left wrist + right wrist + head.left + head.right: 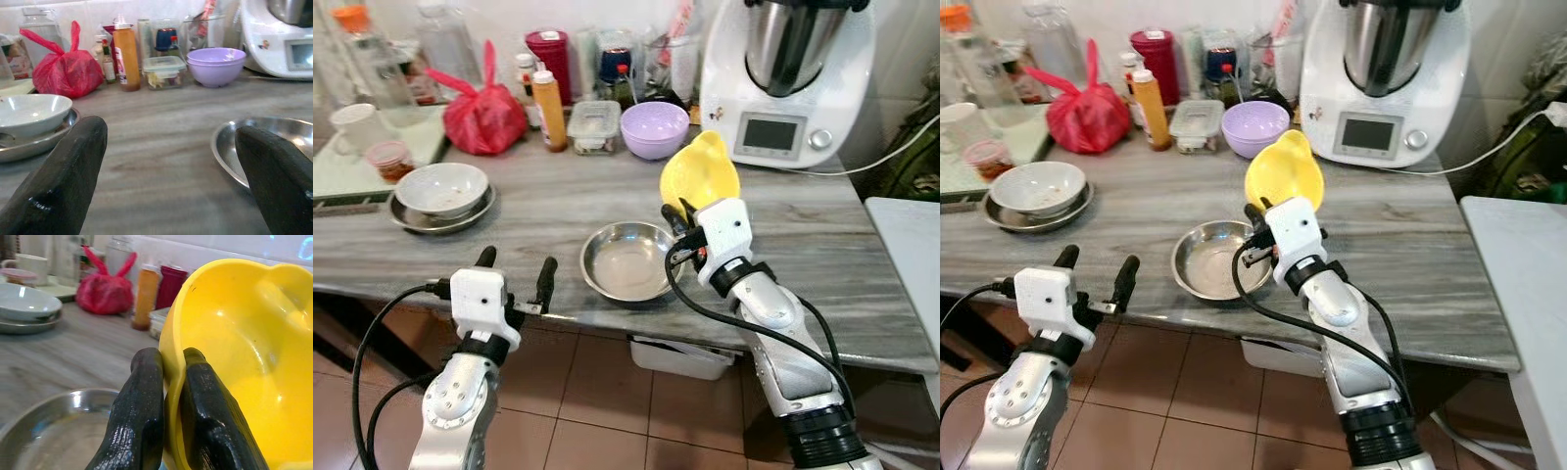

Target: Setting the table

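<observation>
Left gripper, lower left of frame at the counter edge: fingers spread wide, holding nothing, forearm angled up from below. Right gripper, centre frame: both black fingers pinch the rim of the yellow plastic bowl, held tilted on edge just above and beside the shallow round steel bowl on the grey wood-grain countertop. Risk: a thin rim pinch could let the bowl swivel or slip, striking the steel bowl. Farther back, a lilac plastic bowl.

Grey marble-look counter, terracotta floor tiles
</observation>
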You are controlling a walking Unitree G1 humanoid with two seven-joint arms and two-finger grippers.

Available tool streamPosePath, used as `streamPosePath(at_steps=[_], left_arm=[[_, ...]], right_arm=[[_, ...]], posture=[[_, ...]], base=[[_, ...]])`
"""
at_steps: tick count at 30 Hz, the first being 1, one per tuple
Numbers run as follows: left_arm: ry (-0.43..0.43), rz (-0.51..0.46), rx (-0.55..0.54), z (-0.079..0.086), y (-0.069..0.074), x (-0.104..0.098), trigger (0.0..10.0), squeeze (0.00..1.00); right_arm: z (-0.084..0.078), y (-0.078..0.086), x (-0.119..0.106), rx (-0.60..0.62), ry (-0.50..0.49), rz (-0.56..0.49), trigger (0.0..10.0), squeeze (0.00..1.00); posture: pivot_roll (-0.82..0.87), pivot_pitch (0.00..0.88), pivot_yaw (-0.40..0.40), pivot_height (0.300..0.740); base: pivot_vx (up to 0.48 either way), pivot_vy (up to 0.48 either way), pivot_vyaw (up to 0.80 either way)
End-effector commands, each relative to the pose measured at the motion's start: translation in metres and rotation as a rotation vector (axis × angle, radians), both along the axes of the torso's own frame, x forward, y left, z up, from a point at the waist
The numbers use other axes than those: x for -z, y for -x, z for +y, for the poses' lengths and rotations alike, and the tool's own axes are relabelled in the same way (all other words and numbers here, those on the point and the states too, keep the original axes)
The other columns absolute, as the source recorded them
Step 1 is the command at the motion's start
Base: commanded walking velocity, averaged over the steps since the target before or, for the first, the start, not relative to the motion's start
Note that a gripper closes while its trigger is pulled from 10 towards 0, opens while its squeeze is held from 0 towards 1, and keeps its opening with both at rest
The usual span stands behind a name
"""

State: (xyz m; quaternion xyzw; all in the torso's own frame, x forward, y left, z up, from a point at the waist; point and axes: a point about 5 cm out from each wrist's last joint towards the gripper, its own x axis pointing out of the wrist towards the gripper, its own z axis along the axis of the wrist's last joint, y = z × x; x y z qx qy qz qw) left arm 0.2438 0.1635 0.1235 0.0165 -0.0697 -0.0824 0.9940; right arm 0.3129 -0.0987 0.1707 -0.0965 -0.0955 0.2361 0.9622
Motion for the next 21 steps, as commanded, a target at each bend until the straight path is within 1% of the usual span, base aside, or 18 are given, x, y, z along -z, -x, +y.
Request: streamPosePath(at_steps=[1, 3, 4, 6, 8, 10, 13, 14, 15, 16, 17, 18, 19, 21], left_arm=[[-0.005, -0.001, 0.038, -0.004, 0.001, -0.002, 10.0, 0.00], [-0.002, 0.007, 0.051, -0.006, 0.002, -0.001, 10.0, 0.00], [0.004, 0.009, 0.063, -0.008, 0.003, -0.001, 10.0, 0.00], [0.011, 0.012, 0.076, -0.009, 0.004, -0.001, 10.0, 0.00], [0.012, 0.014, 0.109, -0.012, 0.007, -0.002, 10.0, 0.00], [0.010, 0.012, 0.161, -0.017, 0.011, -0.004, 10.0, 0.00], [0.009, 0.019, 0.235, -0.023, 0.016, -0.007, 10.0, 0.00], [0.009, 0.019, 0.235, -0.023, 0.016, -0.007, 10.0, 0.00], [-0.003, 0.024, 0.275, -0.026, 0.019, -0.008, 10.0, 0.00], [-0.008, 0.027, 0.289, -0.027, 0.021, -0.008, 10.0, 0.00], [-0.028, 0.040, 0.319, -0.027, 0.026, -0.007, 10.0, 0.00], [-0.028, 0.040, 0.319, -0.027, 0.026, -0.007, 10.0, 0.00], [-0.042, 0.050, 0.328, -0.026, 0.028, -0.005, 10.0, 0.00], [-0.045, 0.057, 0.330, -0.025, 0.030, -0.004, 10.0, 0.00]], right_arm=[[-0.002, 0.000, -0.005, -0.007, -0.001, -0.017, 10.0, 0.00], [0.000, 0.000, -0.004, -0.017, -0.003, -0.012, 10.0, 0.00], [0.004, 0.001, -0.004, -0.045, -0.001, -0.009, 10.0, 0.00], [0.008, 0.001, -0.003, -0.068, 0.001, -0.007, 10.0, 0.00], [0.015, 0.001, -0.005, -0.111, 0.002, -0.006, 10.0, 0.00], [0.028, 0.003, -0.006, -0.200, 0.027, -0.009, 10.0, 0.00], [0.038, 0.003, -0.006, -0.256, 0.042, -0.018, 10.0, 0.00], [0.038, 0.003, -0.006, -0.256, 0.042, -0.018, 10.0, 0.00], [0.043, 0.001, -0.007, -0.272, 0.043, -0.018, 10.0, 0.00], [0.045, 0.001, -0.008, -0.275, 0.046, -0.021, 10.0, 0.00], [0.053, -0.003, -0.009, -0.304, 0.053, -0.017, 10.0, 0.00], [0.053, -0.003, -0.009, -0.304, 0.053, -0.017, 10.0, 0.00], [0.060, -0.007, -0.009, -0.323, 0.065, -0.017, 10.0, 0.00], [0.064, -0.010, -0.010, -0.335, 0.074, -0.022, 10.0, 0.00]], posture=[[-0.04, 0.091, 0.041, 0.740], [-0.04, 0.092, 0.040, 0.740], [-0.04, 0.092, 0.040, 0.740], [-0.04, 0.092, 0.040, 0.740], [-0.03, 0.099, 0.040, 0.740], [-0.02, 0.106, 0.040, 0.740], [-0.01, 0.118, 0.035, 0.740], [-0.01, 0.118, 0.035, 0.740], [0.00, 0.124, 0.030, 0.740], [0.00, 0.124, 0.030, 0.740], [0.00, 0.132, 0.028, 0.740], [0.00, 0.132, 0.028, 0.740], [0.01, 0.137, 0.022, 0.740], [0.01, 0.143, 0.017, 0.740]], base=[[0.000, 0.000, 0.00], [0.000, 0.000, 0.00], [0.000, 0.000, 0.00], [0.000, 0.000, 0.00], [0.000, 0.000, 0.00], [0.000, 0.000, 0.00], [0.000, 0.000, 0.00], [0.000, 0.000, 0.00], [0.000, 0.000, 0.00], [0.000, 0.000, 0.00], [0.000, 0.000, 0.00], [0.000, 0.000, 0.00], [0.000, 0.000, 0.00], [0.000, 0.000, 0.00]])
